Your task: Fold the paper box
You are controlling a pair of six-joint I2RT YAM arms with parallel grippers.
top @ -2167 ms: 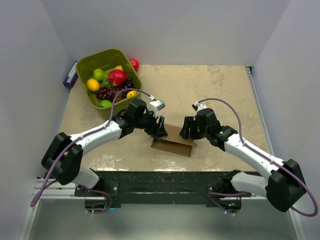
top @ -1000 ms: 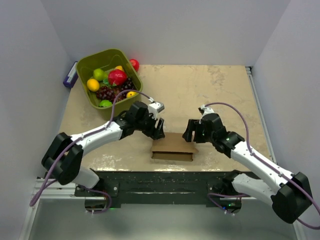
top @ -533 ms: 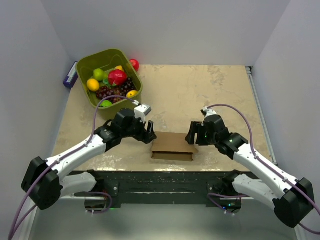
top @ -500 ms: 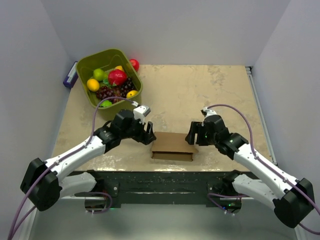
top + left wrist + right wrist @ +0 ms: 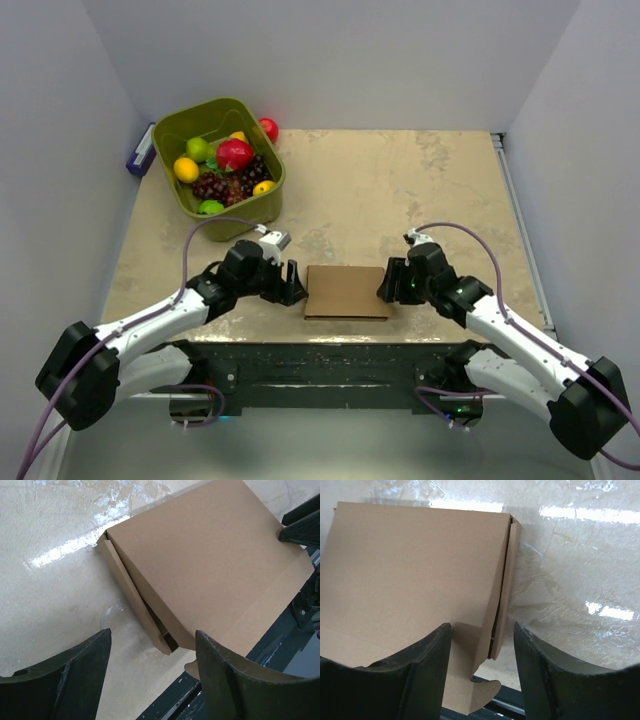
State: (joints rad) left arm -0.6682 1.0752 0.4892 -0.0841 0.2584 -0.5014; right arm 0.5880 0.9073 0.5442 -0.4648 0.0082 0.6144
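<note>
The paper box (image 5: 347, 291) is a flat brown cardboard box lying at the table's near edge with its lid down. Its left side wall (image 5: 131, 597) gapes slightly, and a rounded tab (image 5: 487, 700) hangs over the black rail. My left gripper (image 5: 291, 283) is open at the box's left side, and its fingers (image 5: 75, 680) straddle the near left corner without touching it. My right gripper (image 5: 391, 285) is open at the box's right side. One of its fingers (image 5: 415, 680) is over the lid (image 5: 415, 570), the other is outside the right side wall.
An olive-green bin (image 5: 166, 192) full of toy fruit stands at the back left. A red ball (image 5: 269, 128) lies behind it and a purple object (image 5: 140, 156) beside it. The black rail (image 5: 330, 360) runs along the table's front edge. White walls enclose the left, back and right sides.
Both arms have drawn back toward the near edge and lowered beside the box. The box now lies flat with its lid down, closer to the front. The right jaws have narrowed somewhat.
</note>
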